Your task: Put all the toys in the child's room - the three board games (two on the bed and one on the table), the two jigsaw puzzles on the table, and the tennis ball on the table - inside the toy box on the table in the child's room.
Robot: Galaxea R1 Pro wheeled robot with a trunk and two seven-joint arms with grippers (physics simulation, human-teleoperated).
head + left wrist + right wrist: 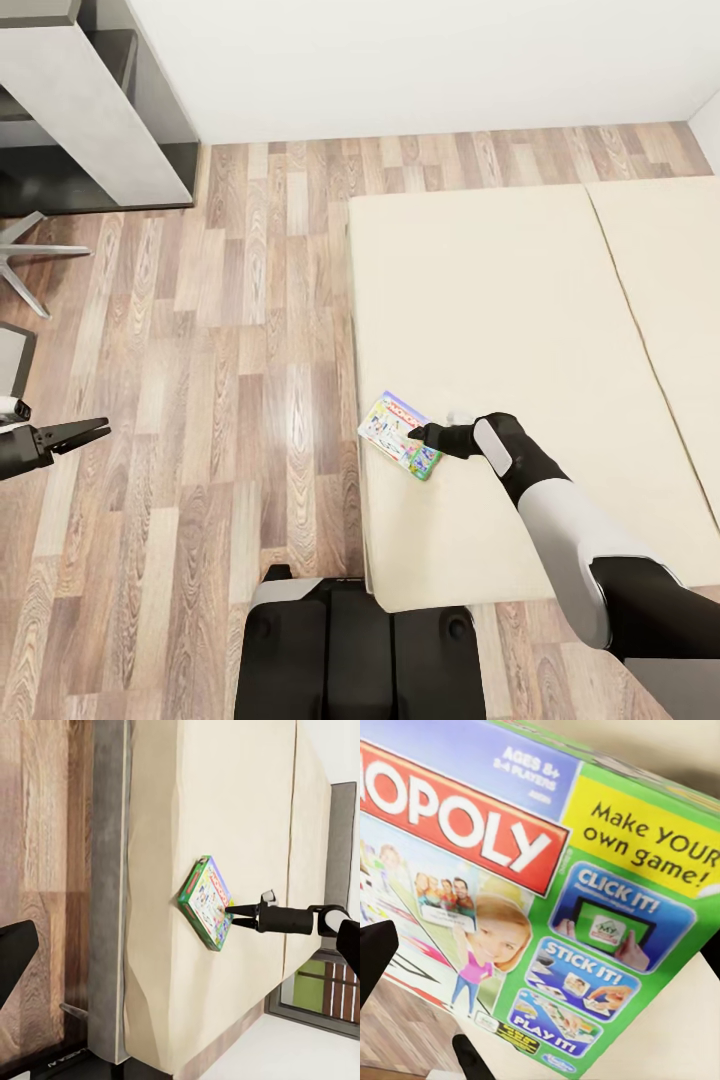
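So the right tool (425,436) was down at the near left corner of the bed (520,300), right up against the green-edged board game (400,435). That box sat flat on the beige mattress close to the edge, one corner poking toward the wood floor (200,400). From the left wrist view you could see the dark fingers (241,910) reaching the box's (205,902) edge, tips at or on it, but honestly I couldn't tell whether they were clamped on it or just touching. The right wrist camera was jammed up against the lid (532,907): red banner lettering, a yellow "Make YOUR own game!" panel, little blue bubbles below, with a dark fingertip (375,956) at the frame's edge.

The left tool (85,434) hung out over the floor, well away from the bed, its two fingers spread wide open and holding nothing.

Up in the far left corner there was a light-grey desk (90,110) with a dark frame, plus the star legs of a chair (30,255). The robot's dark base (360,650) sat at the foot of the bed.
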